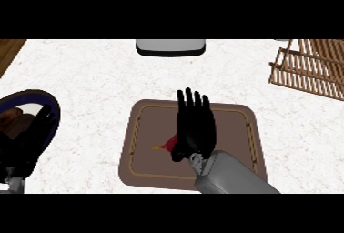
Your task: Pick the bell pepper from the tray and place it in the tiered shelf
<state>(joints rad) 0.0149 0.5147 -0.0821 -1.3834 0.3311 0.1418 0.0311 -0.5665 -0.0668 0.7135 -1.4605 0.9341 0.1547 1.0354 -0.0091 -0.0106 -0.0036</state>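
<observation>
Your right hand hangs over the middle of the brown tray, fingers straight and spread toward the far edge, so it reads as open and not yet grasping. That flat pose suits a descent from above: the palm covers the bell pepper, and only a sliver of red and a yellowish tip show at the hand's left side. You cannot tell from here whether the palm touches the pepper or hovers above it.

The pepper lies on the tray, roughly central, under the hand. The tiered shelf, a slatted wooden frame, stands at the far right, well apart from the tray, with bare counter between them, so nothing appears to block a carry that way.

At the far edge sits a pale grey object, too cropped to name. Your left hand shows at the left edge beside a dark blue-rimmed object; it merges with the shadow there, so its state cannot be judged.
</observation>
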